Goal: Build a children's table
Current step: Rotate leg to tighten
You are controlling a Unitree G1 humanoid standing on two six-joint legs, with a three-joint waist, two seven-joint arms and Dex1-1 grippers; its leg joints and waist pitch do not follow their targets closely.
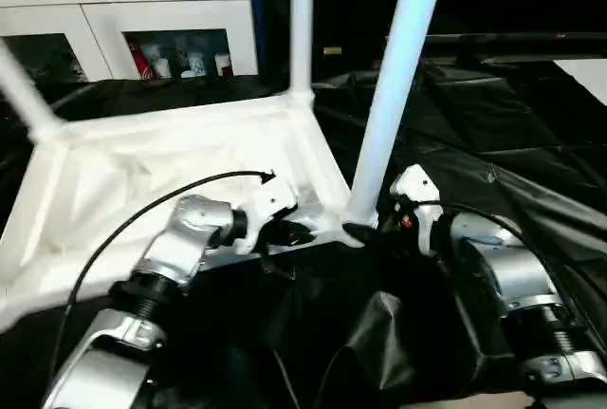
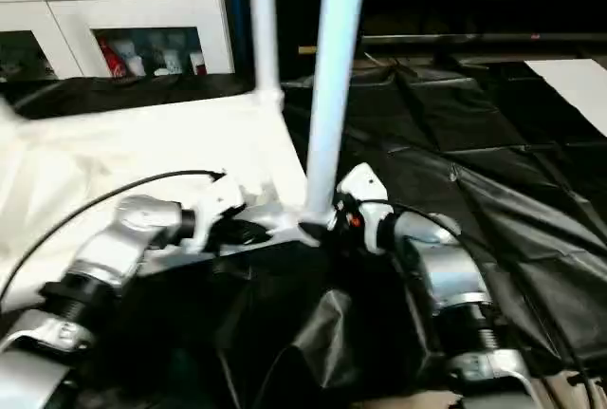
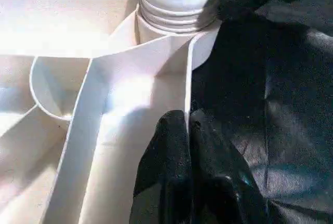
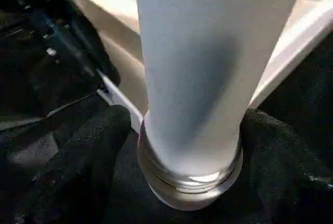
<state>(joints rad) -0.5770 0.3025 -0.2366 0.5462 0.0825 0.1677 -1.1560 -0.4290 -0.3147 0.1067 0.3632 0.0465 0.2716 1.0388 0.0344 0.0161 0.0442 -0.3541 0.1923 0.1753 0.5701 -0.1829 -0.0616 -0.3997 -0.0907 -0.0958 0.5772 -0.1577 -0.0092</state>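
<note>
The white tabletop (image 1: pixel 142 162) lies upside down on black cloth, ribbed underside up. Three white legs stand up from its corner sockets: one at the near right corner (image 1: pixel 394 96), one at the far right corner (image 1: pixel 302 20) and one at the left (image 1: pixel 24 96). My left gripper (image 3: pixel 187 130) is shut on the thin rim wall of the tabletop, just beside the near right socket. My right gripper (image 4: pixel 187 146) stands open around the base of the near right leg, one black finger (image 4: pixel 88 151) on each side of its threaded collar.
A white cabinet with glass doors (image 1: pixel 142 10) stands behind the tabletop. Crumpled black cloth (image 1: pixel 493 143) covers the ground to the right and in front. A white sheet (image 1: pixel 588 72) lies at the far right edge. A black cable (image 1: pixel 142 210) loops over my left forearm.
</note>
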